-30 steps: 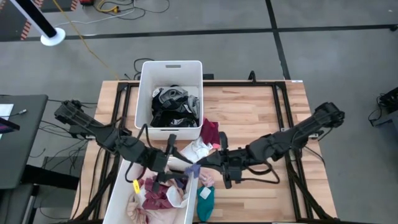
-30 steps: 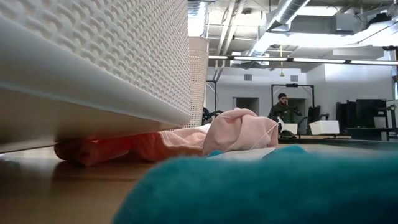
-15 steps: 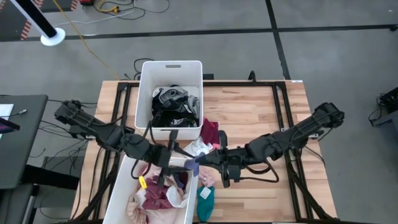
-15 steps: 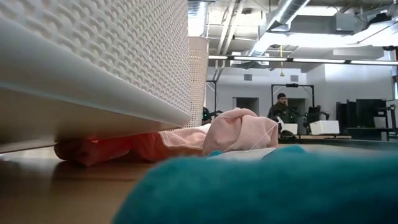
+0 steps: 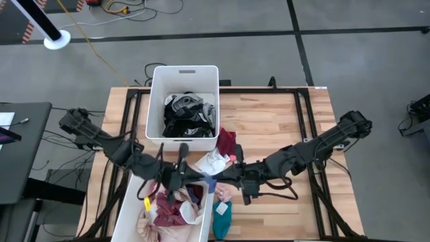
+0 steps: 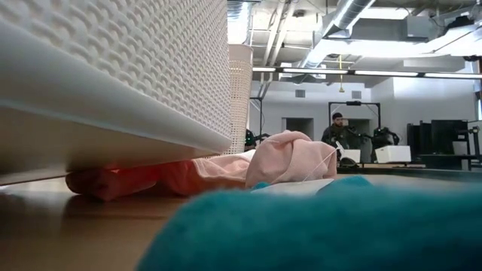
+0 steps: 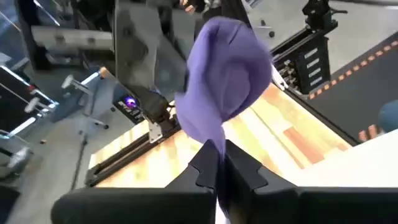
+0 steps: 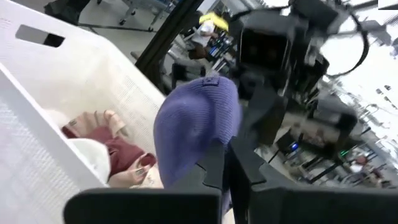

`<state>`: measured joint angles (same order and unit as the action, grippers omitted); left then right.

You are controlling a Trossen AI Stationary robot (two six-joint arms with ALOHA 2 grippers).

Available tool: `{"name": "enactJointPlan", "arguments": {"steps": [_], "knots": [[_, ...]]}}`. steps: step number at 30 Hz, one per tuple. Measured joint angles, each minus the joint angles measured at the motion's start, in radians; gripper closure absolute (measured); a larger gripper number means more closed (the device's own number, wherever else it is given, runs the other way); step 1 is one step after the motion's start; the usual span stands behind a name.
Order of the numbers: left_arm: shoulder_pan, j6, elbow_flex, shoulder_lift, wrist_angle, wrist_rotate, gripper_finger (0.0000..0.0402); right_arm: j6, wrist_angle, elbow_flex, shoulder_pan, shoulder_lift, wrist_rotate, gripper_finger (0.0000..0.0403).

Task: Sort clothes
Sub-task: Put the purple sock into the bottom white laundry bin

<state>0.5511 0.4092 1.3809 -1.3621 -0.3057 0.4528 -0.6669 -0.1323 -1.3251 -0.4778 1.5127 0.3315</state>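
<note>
A small purple garment (image 5: 210, 181) hangs in the air between my two grippers, above the far right corner of the near white bin (image 5: 127, 202). My left gripper (image 7: 217, 167) is shut on one end of it and my right gripper (image 8: 227, 163) on the other. In the high view the left gripper (image 5: 200, 179) and right gripper (image 5: 219, 177) face each other almost fingertip to fingertip. Loose clothes lie on the table beside them: white (image 5: 215, 161), maroon (image 5: 227, 142), pink (image 5: 222, 195) and teal (image 5: 222, 215). My left gripper pinches the purple garment's lower edge (image 7: 214, 140) between its two fingers, coming nearly level from the table's left. The cloth stands up in a rounded bulge beyond the fingertips, clear of the table. My right gripper pinches the garment's opposite edge (image 8: 211, 146) between its fingers, level, from the table's right. The cloth bulges beyond the fingertips and hangs clear of the bin and table.
The far white bin (image 5: 184, 74) holds black and grey clothes. The near bin holds pink, maroon and white clothes (image 5: 171, 208). In the low view the teal garment (image 6: 324, 226) and pink garment (image 6: 286, 162) lie beside the bin wall (image 6: 113, 75). A person stands far off in the room.
My left gripper has sunk a little, rolled its wrist, and shut on the purple garment's free end. My right gripper has kept its place, holding the garment in the air.
</note>
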Motion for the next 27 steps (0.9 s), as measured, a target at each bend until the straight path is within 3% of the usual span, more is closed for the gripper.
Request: {"name": "enactJointPlan", "arguments": {"steps": [13, 21, 27], "knots": [[0.184, -0.057, 0.103, 0.001, -0.220, 0.147, 0.0400, 0.136, 0.146, 0.000, 0.003, 0.000, 0.013, 0.0316], [0.256, -0.259, 0.130, 0.001, -0.408, 0.148, 0.0401, 0.193, 0.242, 0.000, 0.002, 0.000, 0.111, 0.0285], [0.293, -0.379, 0.131, 0.001, -0.497, 0.132, 0.0401, 0.268, 0.301, 0.000, 0.001, 0.000, 0.116, 0.0272]]}}
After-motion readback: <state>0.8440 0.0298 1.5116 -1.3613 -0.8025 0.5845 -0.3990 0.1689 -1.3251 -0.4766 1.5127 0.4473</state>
